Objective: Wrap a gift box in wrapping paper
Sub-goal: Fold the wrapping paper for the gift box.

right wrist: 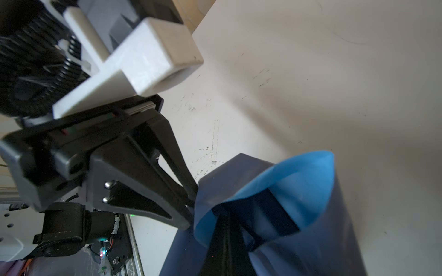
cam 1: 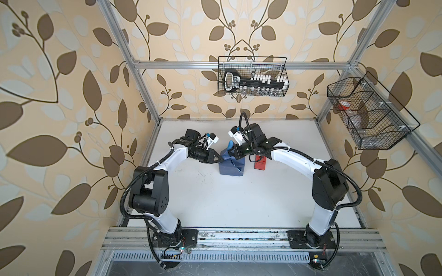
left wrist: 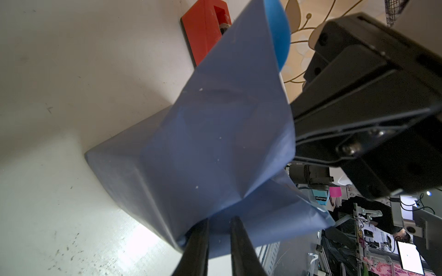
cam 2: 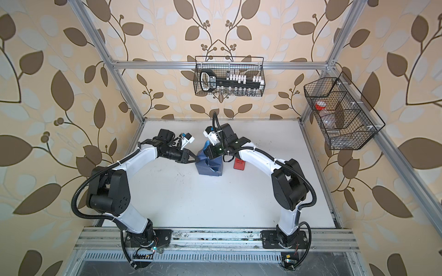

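The gift box (right wrist: 277,212) sits a little beyond the centre of the white table (cam 1: 215,198), all but swallowed by the wrapping paper (cam 1: 228,168). Only a dark navy face shows, deep inside the paper's open mouth in the right wrist view. The paper hugs the box with its slate-blue face outward and is creased into slanting folds along the sides. At the far end a loose flap stands up and curls over, baring its sky-blue inner face.

The left gripper (cam 1: 218,158) meets the wrapped box at its far-left upper corner, jaws narrow, with a fold of paper at the fingertips (left wrist: 238,229). The right gripper (right wrist: 226,222) reaches in from the right over the top of the box, jaws pressed together on the paper's edge just below the raised flap. The two grippers face each other, close but apart, with the paper spanning the gap.

A red tape dispenser (cam 1: 260,163) sits just right of the box, partly under the right arm in both top views. Beyond the table, a wire basket (cam 1: 253,78) hangs from the far rail and a second wire basket (cam 1: 368,114) from the right rail, against leaf-patterned walls.
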Motion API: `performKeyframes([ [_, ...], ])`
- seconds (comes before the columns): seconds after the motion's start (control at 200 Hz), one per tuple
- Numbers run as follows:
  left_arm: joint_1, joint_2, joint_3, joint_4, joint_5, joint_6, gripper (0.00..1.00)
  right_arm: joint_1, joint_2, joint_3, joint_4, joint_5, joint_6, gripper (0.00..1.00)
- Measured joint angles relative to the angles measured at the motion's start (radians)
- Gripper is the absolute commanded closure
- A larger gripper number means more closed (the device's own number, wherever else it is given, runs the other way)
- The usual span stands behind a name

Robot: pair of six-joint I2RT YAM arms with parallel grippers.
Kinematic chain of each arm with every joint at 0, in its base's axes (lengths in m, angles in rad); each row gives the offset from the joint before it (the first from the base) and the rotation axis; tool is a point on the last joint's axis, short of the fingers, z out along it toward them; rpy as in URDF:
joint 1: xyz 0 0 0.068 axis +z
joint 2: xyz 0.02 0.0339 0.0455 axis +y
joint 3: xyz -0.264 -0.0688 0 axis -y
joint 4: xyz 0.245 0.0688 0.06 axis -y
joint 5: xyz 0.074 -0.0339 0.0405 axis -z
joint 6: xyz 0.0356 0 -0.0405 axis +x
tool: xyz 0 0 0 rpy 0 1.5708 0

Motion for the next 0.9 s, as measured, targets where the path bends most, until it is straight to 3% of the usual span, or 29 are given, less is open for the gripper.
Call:
performKeyframes([
  [0.2,0.0,0.0,-0.013,0.023,-0.006,-0.003,0.8,0.021,0.042,0.0,0.068,-0.005,0.015,0.95],
  [0.4,-0.001,0.0,-0.016,0.037,-0.005,-0.003,0.78,-0.016,0.013,-0.036,0.151,-0.037,0.094,0.81],
  [0.595,0.0,-0.001,-0.001,0.006,0.002,0.018,0.68,-0.088,-0.122,-0.044,0.076,-0.027,0.159,0.65],
  [0.73,0.021,-0.001,0.114,-0.167,-0.015,0.151,0.53,-0.066,-0.199,-0.041,0.019,-0.018,0.208,0.56],
  [0.9,0.081,-0.009,0.306,-0.324,-0.064,0.435,0.33,-0.015,-0.186,-0.041,0.006,-0.013,0.283,0.47],
])
